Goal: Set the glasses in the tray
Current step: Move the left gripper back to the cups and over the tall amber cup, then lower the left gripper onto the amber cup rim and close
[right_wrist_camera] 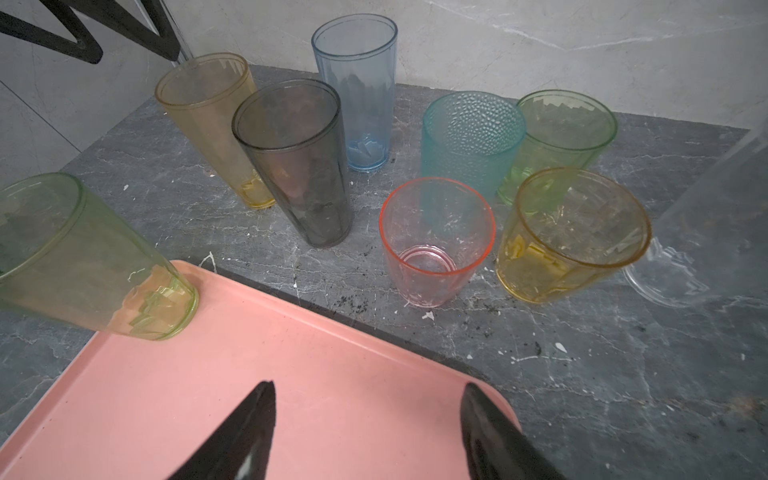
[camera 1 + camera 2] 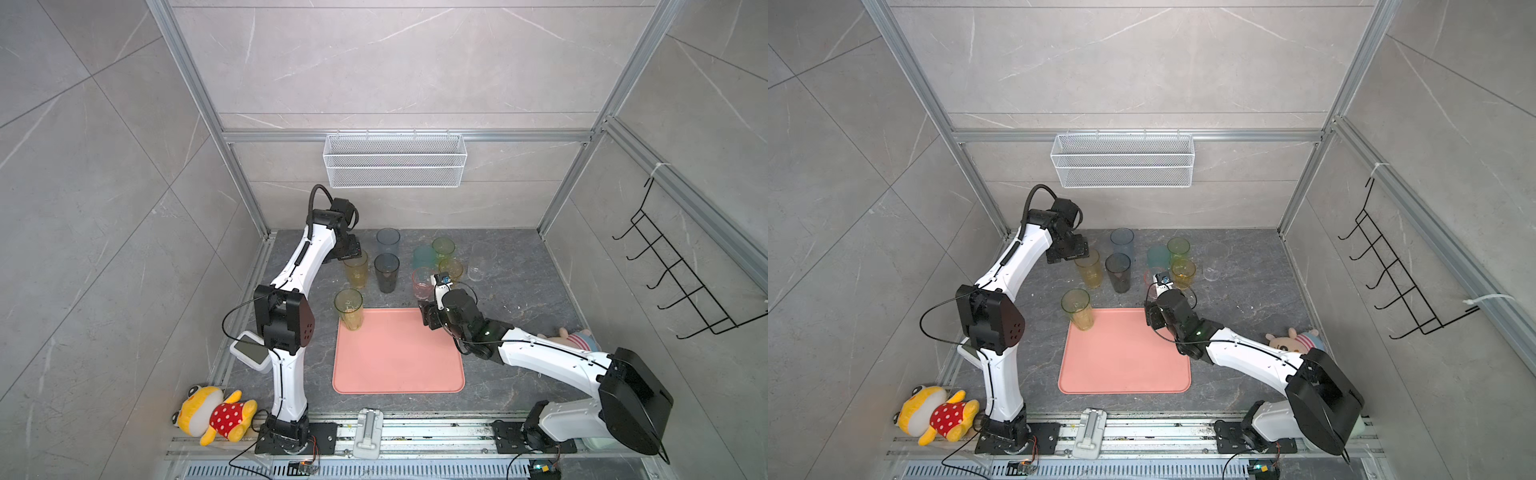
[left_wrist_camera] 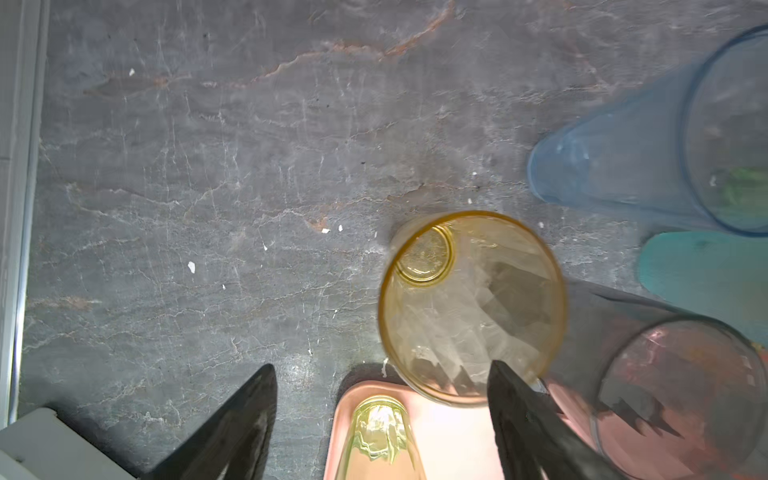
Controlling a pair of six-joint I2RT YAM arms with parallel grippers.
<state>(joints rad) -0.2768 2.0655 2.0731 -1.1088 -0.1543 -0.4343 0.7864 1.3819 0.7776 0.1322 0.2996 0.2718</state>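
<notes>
The tray (image 2: pixel 399 357) lies at the middle of the table (image 2: pixel 519 374), toward its near edge. One glass, the tall yellow-green one (image 2: pixel 349 309), stands upright on the tray's far left corner. The other eight stand on the table beyond the tray's far edge. The right gripper (image 1: pixel 368 386) hangs over the tray's far right corner, jaws wide and empty, facing the pink glass (image 1: pixel 436 245) just past the rim. Farther back on the left, the left gripper (image 3: pixel 382 365) sits above the tall amber glass (image 3: pixel 471 307), jaws wide, holding nothing. One finger overlaps its rim in the wrist view; contact cannot be told. The grey glass (image 2: pixel 386 272) stands just beside it. Judgement: the second pick is in hand. The next move calls for centring on the amber glass, descending, closing, and lifting without knocking the grey one.
</notes>
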